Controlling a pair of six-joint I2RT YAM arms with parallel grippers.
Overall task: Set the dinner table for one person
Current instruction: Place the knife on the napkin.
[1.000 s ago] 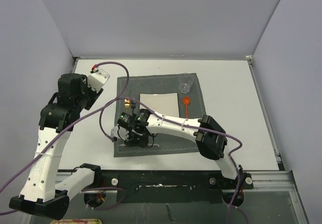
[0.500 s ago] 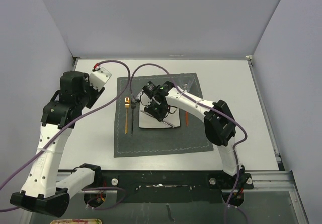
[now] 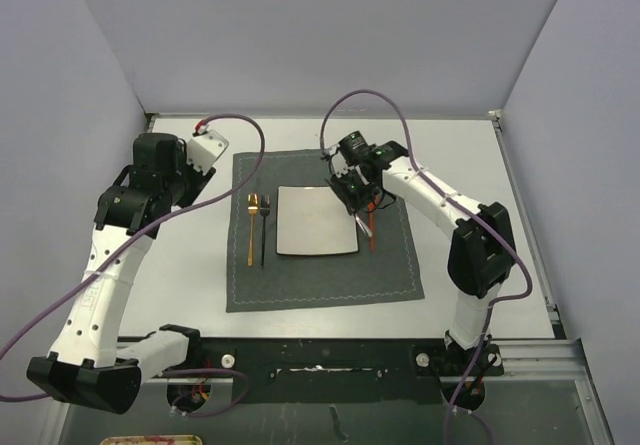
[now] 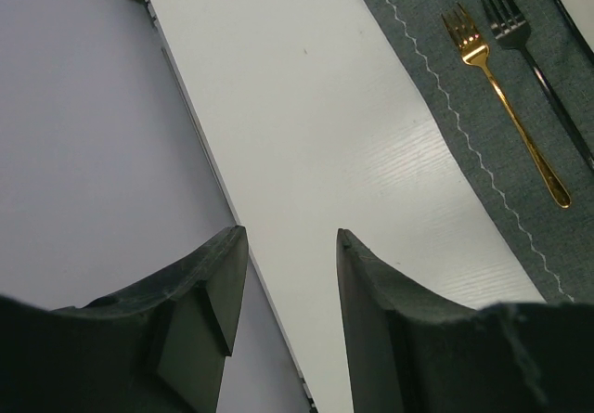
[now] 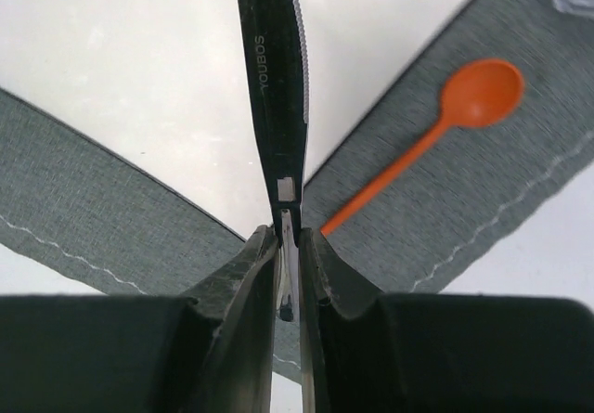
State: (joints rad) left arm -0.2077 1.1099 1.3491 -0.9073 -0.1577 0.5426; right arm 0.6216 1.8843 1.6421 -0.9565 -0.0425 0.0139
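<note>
Since my right fingers [image 5: 288,237] carry the tool: closed tight on the handle of the black knife [image 5: 274,88].
Knife axis: the serrated blade runs straight out to 12 o'clock in the right wrist view, over the edge of the plate [image 3: 315,220]. I cannot tell its height above the plate.
Target strip: bare placemat [image 5: 93,181] between the plate and the orange spoon [image 5: 445,125], at 1 o'clock from my right fingers. I judge that a slight shift toward 3 o'clock is required.
Nearer arm: right.
Left fingers [image 4: 286,241]: parted and holding nothing, over the bare counter [image 3: 460,165] at 9 o'clock of the placemat.
Counter: white, spreading beyond the placemat on all sides.
Forks: the gold fork [image 4: 501,97] and black fork [image 4: 520,42] lie side by side at 9 o'clock of the plate.
</note>
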